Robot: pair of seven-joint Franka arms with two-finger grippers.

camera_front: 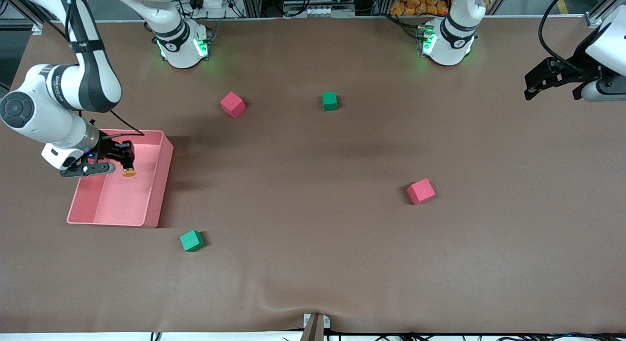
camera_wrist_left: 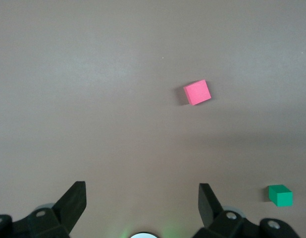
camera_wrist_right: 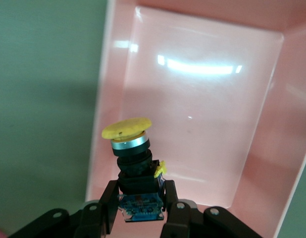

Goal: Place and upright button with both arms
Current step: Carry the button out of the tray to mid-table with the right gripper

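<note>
One right pincer (camera_wrist_right: 139,198) clamps button (camera_wrist_right: 130,148); left pincer (camera_wrist_left: 142,198) wide.

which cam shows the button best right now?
Right wrist view: the button sits low in the frame, cap, collar and black body all distinct, clamped in the right hand over the pink tray. Front view shows only a small orange dot at that hand. Left wrist view misses it, showing only table and cubes.
</note>
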